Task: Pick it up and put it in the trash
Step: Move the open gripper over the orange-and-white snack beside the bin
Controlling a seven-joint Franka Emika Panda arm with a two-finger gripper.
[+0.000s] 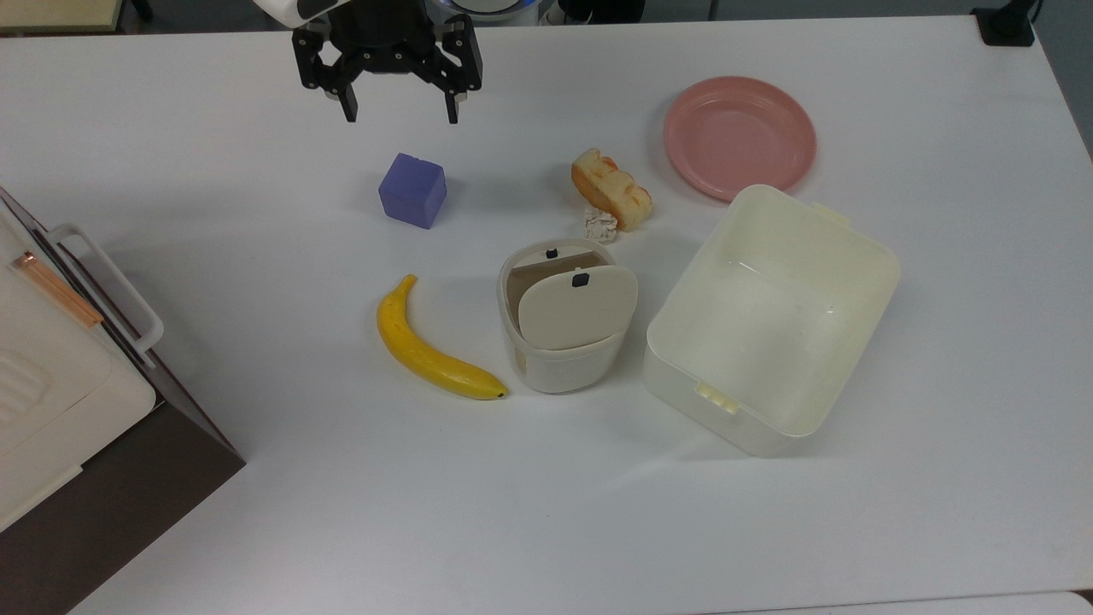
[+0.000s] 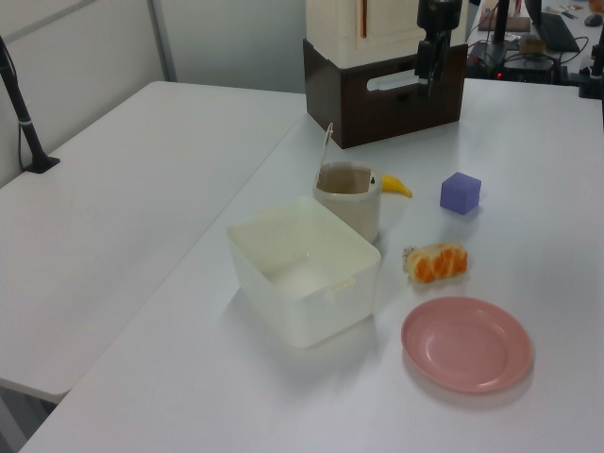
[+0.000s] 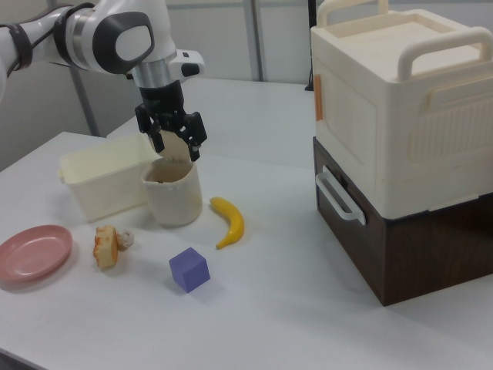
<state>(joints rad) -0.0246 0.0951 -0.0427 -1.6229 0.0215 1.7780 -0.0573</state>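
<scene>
The paper wad (image 1: 600, 224) is a tiny off-white lump on the table, touching the near end of a golden-orange bread piece (image 1: 610, 188). It sits just beyond the trash (image 1: 559, 363), a small cream rounded bin whose flap lid (image 1: 578, 305) is tilted partly open. In the right view the wad (image 3: 125, 239) lies beside the bread, left of the bin (image 3: 173, 196). My gripper (image 1: 399, 113) hangs open and empty above the table's far edge, beyond the purple cube (image 1: 412, 190) and well to the top view's left of the wad. The right view puts the gripper (image 3: 176, 150) over the bin.
A large cream tub (image 1: 854, 282) stands right of the bin in the top view, with a pink plate (image 1: 739, 137) beyond it. A banana (image 1: 431, 346) lies left of the bin. A cream box on a brown base (image 1: 68, 367) fills the top view's left edge.
</scene>
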